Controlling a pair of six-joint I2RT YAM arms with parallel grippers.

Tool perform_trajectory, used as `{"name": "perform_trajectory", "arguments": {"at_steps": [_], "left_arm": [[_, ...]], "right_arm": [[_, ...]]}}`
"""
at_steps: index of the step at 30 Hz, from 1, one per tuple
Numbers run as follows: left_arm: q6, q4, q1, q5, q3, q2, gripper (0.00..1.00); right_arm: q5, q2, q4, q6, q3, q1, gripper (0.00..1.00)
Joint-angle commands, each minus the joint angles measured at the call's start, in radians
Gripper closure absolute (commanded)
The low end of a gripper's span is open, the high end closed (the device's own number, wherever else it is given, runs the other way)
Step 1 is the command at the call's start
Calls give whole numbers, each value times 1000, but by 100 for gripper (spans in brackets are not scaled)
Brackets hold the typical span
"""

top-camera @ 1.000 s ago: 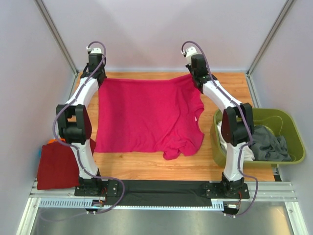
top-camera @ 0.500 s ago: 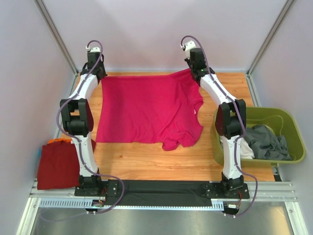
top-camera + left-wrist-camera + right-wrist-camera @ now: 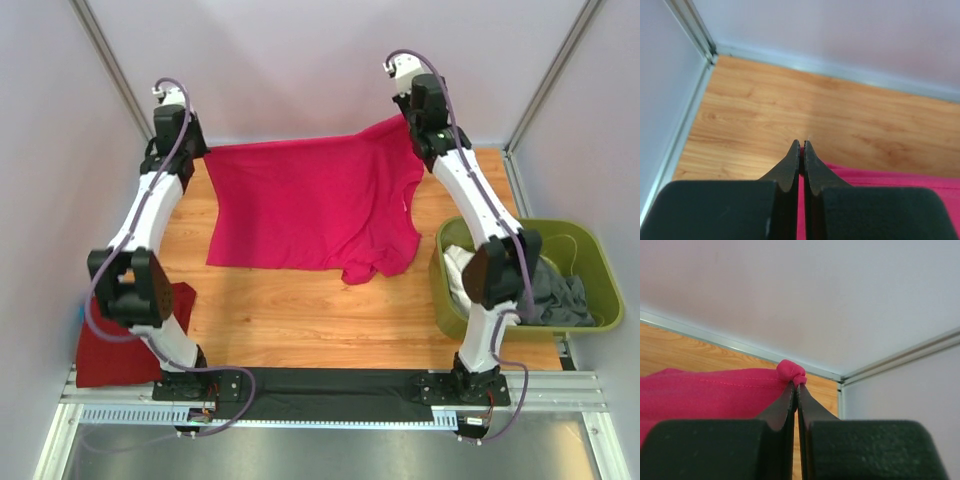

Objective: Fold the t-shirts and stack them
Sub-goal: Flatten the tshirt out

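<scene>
A magenta-pink t-shirt [image 3: 310, 205] hangs stretched between my two grippers at the back of the table, its far edge lifted and its near edge trailing on the wood. My left gripper [image 3: 196, 152] is shut on the shirt's back left corner; the left wrist view shows pink cloth [image 3: 880, 177] pinched between the closed fingers [image 3: 801, 150]. My right gripper [image 3: 404, 122] is shut on the back right corner, higher up; a bunched knot of pink cloth [image 3: 791, 372] sticks out above its fingertips [image 3: 796, 390]. A darker red t-shirt [image 3: 115, 340] lies folded at the near left.
An olive-green bin [image 3: 590, 265] at the right holds grey [image 3: 555, 295] and white [image 3: 462, 275] shirts. The wooden table [image 3: 300, 320] shows in front of the pink shirt. Walls and metal frame posts [image 3: 110, 70] stand close behind the grippers.
Both grippers have risen and moved back and outward, lifting the pink shirt's far edge off the table; the shirt's near edge has slid away from me.
</scene>
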Motion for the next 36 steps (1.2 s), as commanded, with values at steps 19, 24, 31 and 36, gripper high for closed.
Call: {"name": "perform_trajectory", "arguments": {"at_steps": [19,24,31,36], "left_arm": [[151,-179,-48,-220,-38,-785,100],[217,-354,-49,-323,115,-836,100],[239,-588,-49,-443,368,-811,100],[251,-615,-48,-495,340,-781,100]], "right_arm": [[223,-775,-25,-383,-222,303,100],[313,-807,-89,-475,-95,468,100],[531,-835,18,-767,-80,640,100],[512,-858,-98,-672,-41,654,100]]}}
